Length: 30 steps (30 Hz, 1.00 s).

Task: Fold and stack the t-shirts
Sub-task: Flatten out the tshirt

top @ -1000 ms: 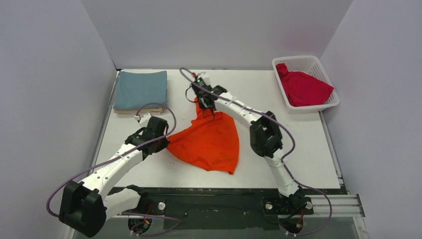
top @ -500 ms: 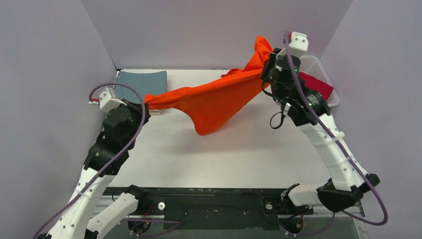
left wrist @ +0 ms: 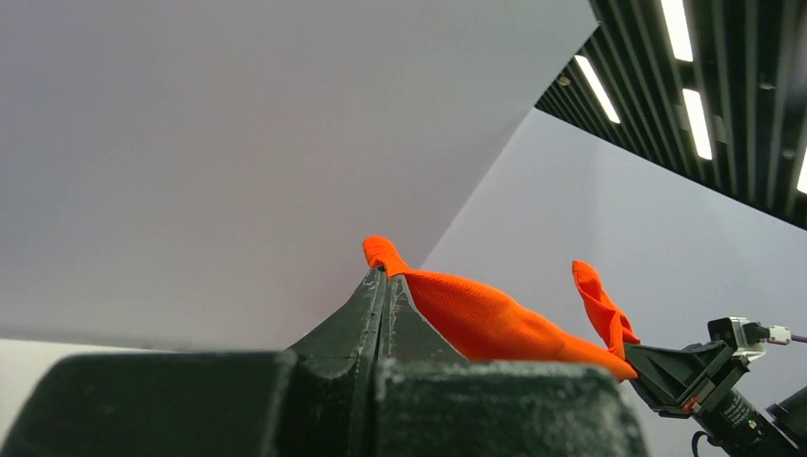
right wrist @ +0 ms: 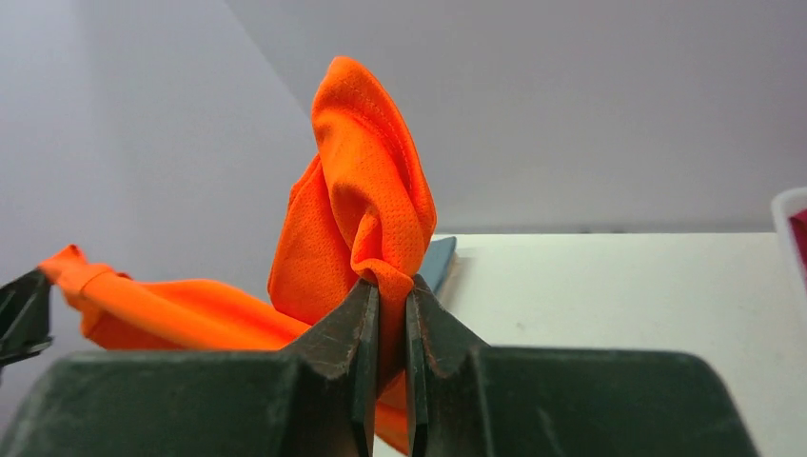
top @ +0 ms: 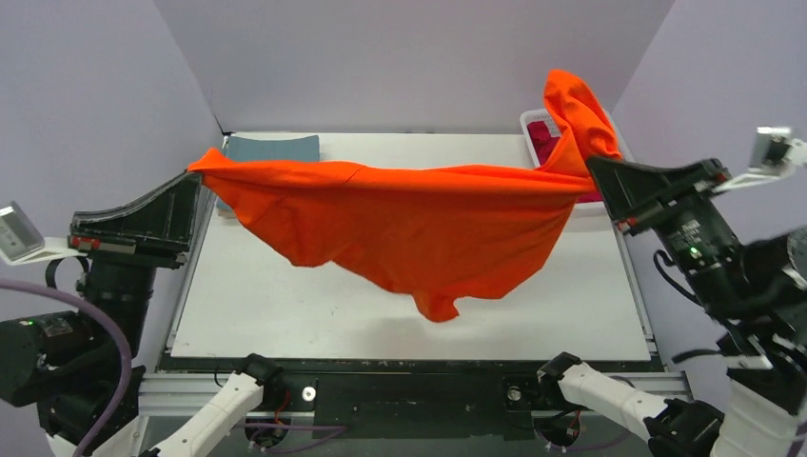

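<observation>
Since the earlier pictures the orange t-shirt (top: 419,228) has been lifted off the tabletop (top: 276,305) and pulled wide in the air, one end pinched by the left pincer (top: 197,173) and the other by the right pincer (top: 592,169). The white basket (top: 529,122) is mostly hidden, and what seems to be the red t-shirt (top: 542,133) is seen in it. The orange cloth is sagging in the middle, with a flap stuck up above the right pincer.
</observation>
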Motion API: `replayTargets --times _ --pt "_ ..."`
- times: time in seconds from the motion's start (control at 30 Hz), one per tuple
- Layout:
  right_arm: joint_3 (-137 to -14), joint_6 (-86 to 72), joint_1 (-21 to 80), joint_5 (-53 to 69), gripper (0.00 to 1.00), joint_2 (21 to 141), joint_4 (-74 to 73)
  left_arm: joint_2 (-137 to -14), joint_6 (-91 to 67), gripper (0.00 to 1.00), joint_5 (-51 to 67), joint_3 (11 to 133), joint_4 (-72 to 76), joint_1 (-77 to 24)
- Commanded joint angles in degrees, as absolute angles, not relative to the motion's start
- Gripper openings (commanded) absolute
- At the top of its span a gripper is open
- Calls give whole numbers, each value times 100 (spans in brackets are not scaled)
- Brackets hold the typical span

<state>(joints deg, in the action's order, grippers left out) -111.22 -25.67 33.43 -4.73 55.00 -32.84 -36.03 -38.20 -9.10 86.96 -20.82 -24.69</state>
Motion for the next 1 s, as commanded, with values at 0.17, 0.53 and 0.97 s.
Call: replayTargets --times 0.17,0.53,0.97 --pt "-10283 -3049 3287 -1579 0 4833 -3205 -4292 -3559 0 -1416 8967 -1939 -2373" --pt "-7657 -3916 3007 -4501 50 6599 -3226 -7952 -3669 15 -3932 8383 -3100 -1711" --pt "-6990 -4064 2124 -2718 93 8252 -3134 -9314 -4255 86 -3686 8225 -3801 -1308"
